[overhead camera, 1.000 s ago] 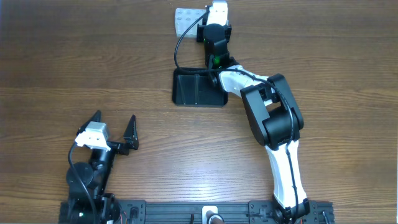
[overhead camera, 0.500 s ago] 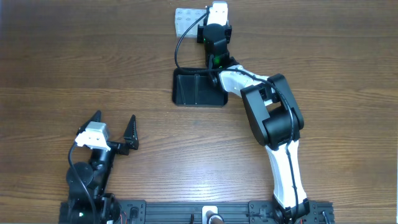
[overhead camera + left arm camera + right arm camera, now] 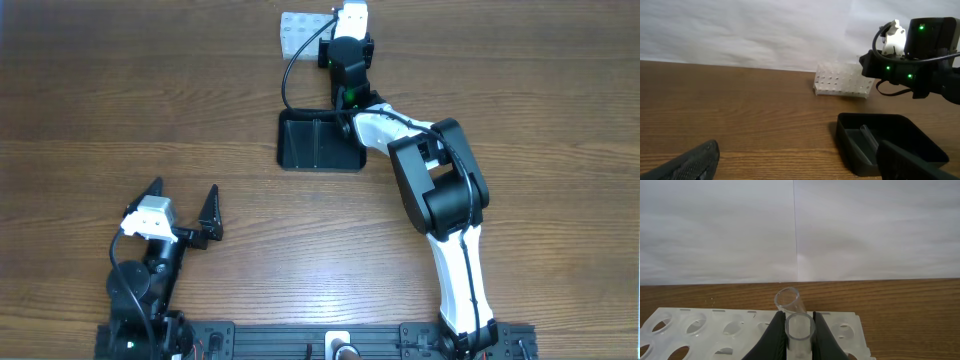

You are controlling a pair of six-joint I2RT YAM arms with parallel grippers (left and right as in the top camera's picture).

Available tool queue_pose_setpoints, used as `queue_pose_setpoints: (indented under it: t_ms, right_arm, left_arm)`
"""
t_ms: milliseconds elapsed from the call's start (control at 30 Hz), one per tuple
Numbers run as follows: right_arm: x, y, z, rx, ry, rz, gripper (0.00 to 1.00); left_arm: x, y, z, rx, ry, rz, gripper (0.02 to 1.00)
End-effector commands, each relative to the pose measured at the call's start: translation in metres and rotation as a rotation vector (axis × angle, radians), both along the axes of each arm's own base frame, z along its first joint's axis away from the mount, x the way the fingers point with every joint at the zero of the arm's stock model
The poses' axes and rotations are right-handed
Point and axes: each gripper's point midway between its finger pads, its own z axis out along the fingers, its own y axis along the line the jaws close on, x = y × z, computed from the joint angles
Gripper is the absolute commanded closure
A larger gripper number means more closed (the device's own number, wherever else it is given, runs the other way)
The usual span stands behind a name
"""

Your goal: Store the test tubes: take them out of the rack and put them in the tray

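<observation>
White rack [image 3: 300, 35], black tray [image 3: 300, 146], brown woodgrain table [image 3: 150, 100].

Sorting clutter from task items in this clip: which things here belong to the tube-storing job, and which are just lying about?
Job: rack; tray; test tube held by the right gripper; second tube behind it at the rack; third tube lying in the tray.
Not in it: wooden table; left gripper, open, near its base.

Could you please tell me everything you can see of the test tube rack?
The test tube rack is a pale, translucent plastic block with rows of round holes, most of them empty. It sits flat on the wooden table near its far edge, just beyond the black tray and apart from it. At its right end one clear tube stands tilted in a hole, and the right gripper is closed on a second tube.
</observation>
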Motion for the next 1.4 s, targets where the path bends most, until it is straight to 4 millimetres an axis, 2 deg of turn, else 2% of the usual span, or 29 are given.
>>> queue_pose_setpoints:
  t_ms: [33, 100, 400, 1400]
  right_arm:
    - [0.003, 0.001, -0.008, 0.001, 0.007, -0.003, 0.950]
    - [0.003, 0.002, -0.008, 0.001, 0.008, -0.002, 0.989]
    - [0.002, 0.005, -0.004, 0.004, 0.002, 0.003, 0.991]
    - [-0.012, 0.014, 0.103, 0.067, -0.127, 0.044, 0.989]
  left_arm:
    - [0.000, -0.001, -0.001, -0.007, 0.000, -0.006, 0.023]
    - [0.000, -0.001, -0.001, -0.007, 0.000, -0.006, 0.023]
    - [0.000, -0.001, -0.001, -0.007, 0.000, -0.006, 0.020]
    - [0.000, -0.001, -0.001, -0.007, 0.000, -0.006, 0.020]
